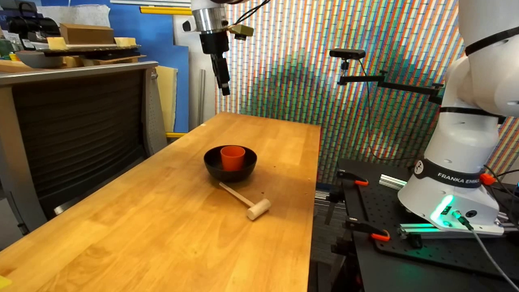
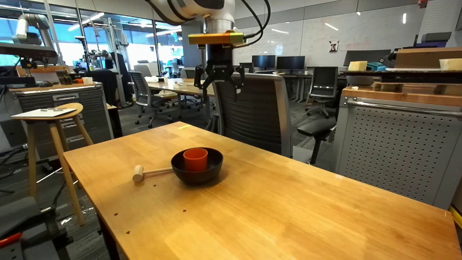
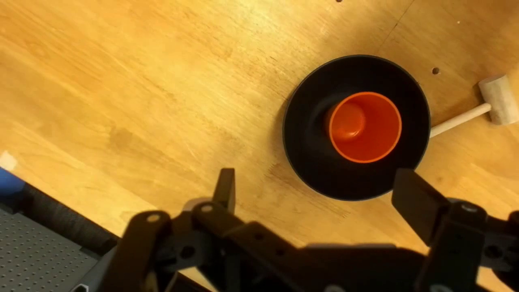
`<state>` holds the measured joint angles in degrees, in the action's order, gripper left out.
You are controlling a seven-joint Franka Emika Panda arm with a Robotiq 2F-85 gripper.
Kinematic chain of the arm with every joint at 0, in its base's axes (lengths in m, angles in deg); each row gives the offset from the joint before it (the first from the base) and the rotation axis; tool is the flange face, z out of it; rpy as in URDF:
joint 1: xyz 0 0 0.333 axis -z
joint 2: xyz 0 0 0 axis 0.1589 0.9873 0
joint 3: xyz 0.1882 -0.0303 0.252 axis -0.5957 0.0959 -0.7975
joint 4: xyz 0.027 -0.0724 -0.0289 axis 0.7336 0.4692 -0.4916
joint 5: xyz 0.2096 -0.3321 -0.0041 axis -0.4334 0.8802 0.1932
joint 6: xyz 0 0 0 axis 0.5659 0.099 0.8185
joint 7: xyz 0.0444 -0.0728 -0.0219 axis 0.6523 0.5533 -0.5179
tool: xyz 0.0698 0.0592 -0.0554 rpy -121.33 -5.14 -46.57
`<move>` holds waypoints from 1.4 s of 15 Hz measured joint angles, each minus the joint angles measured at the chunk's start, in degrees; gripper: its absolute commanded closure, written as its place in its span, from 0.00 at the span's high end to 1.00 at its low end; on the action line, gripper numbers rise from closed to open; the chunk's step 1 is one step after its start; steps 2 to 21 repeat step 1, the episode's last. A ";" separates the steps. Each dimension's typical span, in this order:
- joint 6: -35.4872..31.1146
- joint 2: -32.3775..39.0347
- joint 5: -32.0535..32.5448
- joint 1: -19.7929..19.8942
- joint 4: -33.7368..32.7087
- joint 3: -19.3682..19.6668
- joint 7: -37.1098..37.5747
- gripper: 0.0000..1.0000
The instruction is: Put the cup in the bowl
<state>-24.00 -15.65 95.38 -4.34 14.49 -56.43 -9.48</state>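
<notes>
The orange-red cup [image 1: 232, 159] stands upright inside the black bowl [image 1: 230, 176] on the wooden table. The cup [image 2: 195, 161] and bowl [image 2: 196, 178] show the same way in an exterior view. In the wrist view I look down into the cup [image 3: 365, 127], which sits a little off-centre in the bowl [image 3: 312, 162]. My gripper [image 3: 316, 178] is open, with wide-apart fingers and nothing between them. In both exterior views the gripper [image 1: 226, 90] [image 2: 221, 94] hangs well above the table, apart from the cup and bowl.
A pale wooden mallet [image 1: 258, 209] lies beside the bowl, its handle end close to it; it also shows in the wrist view [image 3: 499, 100]. A chair [image 2: 252, 112] stands along the table's long edge. A perforated metal cabinet [image 2: 400, 151] stands beyond it.
</notes>
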 measured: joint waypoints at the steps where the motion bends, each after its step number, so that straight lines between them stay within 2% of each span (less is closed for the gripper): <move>1: 0.01 -0.15 0.00 0.05 0.01 0.02 0.00 1.00; 21: 0.01 -0.15 0.00 0.05 0.01 0.02 0.00 1.00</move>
